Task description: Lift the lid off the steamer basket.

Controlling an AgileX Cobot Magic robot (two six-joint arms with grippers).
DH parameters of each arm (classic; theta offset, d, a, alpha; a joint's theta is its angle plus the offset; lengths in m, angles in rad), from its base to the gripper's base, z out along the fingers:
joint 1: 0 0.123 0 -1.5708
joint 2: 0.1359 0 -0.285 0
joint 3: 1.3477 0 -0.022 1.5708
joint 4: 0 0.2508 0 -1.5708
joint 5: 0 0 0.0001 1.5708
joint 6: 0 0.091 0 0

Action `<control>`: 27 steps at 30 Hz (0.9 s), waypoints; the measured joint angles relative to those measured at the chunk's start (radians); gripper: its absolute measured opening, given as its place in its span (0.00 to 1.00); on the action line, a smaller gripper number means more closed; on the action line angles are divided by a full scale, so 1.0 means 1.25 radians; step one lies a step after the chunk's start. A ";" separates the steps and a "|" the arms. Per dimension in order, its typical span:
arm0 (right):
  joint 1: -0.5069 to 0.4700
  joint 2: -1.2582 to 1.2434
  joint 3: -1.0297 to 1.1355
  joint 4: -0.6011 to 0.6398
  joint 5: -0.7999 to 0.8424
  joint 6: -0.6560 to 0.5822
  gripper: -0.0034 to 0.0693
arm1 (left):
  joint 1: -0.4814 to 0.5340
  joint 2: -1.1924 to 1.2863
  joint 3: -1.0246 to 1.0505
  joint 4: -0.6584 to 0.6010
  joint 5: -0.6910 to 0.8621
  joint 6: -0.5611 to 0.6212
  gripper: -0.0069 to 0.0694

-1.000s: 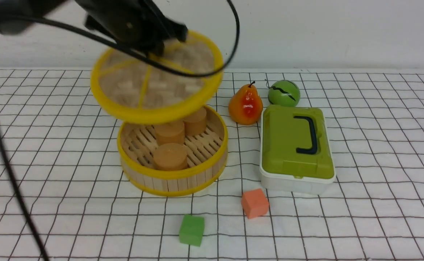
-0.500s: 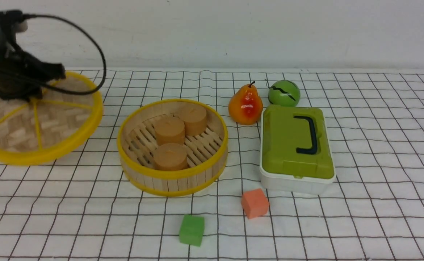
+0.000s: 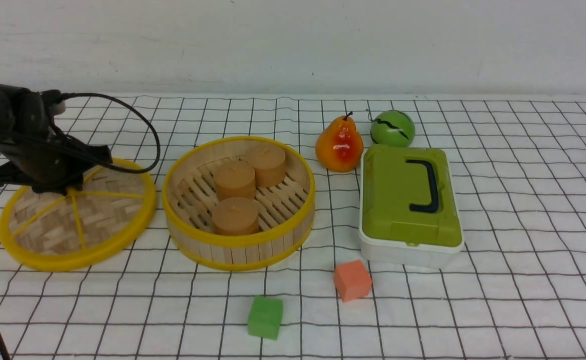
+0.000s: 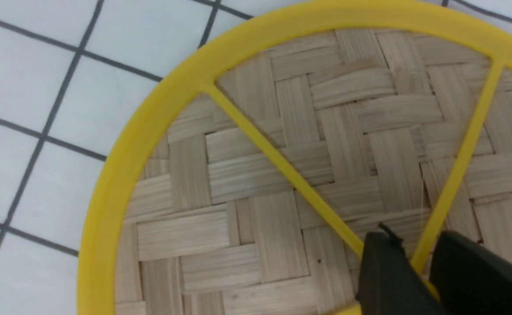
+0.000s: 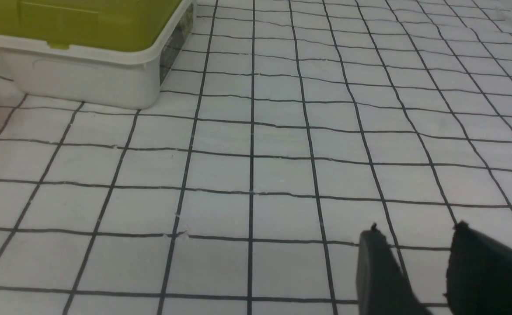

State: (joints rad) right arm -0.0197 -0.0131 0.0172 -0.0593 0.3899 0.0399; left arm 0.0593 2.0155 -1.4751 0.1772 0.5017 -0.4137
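Observation:
The lid [image 3: 77, 225], a woven-bamboo disc with a yellow rim and spokes, sits low on the cloth at the left, beside the steamer basket [image 3: 237, 242]; its near edge touches the cloth. My left gripper [image 3: 55, 187] is shut on the lid at a spoke near the hub. In the left wrist view the black fingers [image 4: 380, 267] straddle a yellow spoke of the lid [image 4: 308, 131]. The basket is uncovered and holds three brown cylinders [image 3: 235, 215]. My right gripper [image 5: 415, 234] is open and empty over the cloth; it is out of the front view.
A pear [image 3: 339, 145] and a green ball [image 3: 392, 128] stand behind a white box with a green lid [image 3: 410, 205], right of the basket. An orange cube [image 3: 352, 280] and a green cube [image 3: 265, 316] lie in front. The left arm's cable [image 3: 122, 107] loops over the lid.
My left gripper has carried the lid from above the basket to the left and down onto the cloth. The basket and the other objects have not moved.

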 joint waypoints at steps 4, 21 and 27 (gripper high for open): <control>0.000 0.000 0.000 0.000 0.000 0.000 0.38 | 0.000 -0.030 0.000 -0.024 0.000 0.000 0.47; 0.000 0.000 0.000 0.000 0.000 0.000 0.38 | 0.000 -0.713 0.199 -0.166 -0.065 0.161 0.07; 0.000 0.000 0.000 0.000 0.000 0.000 0.38 | 0.000 -0.906 0.476 -0.290 -0.131 0.222 0.07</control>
State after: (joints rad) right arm -0.0197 -0.0131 0.0172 -0.0593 0.3899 0.0399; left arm 0.0593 0.8824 -0.8797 -0.1851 0.3381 -0.1362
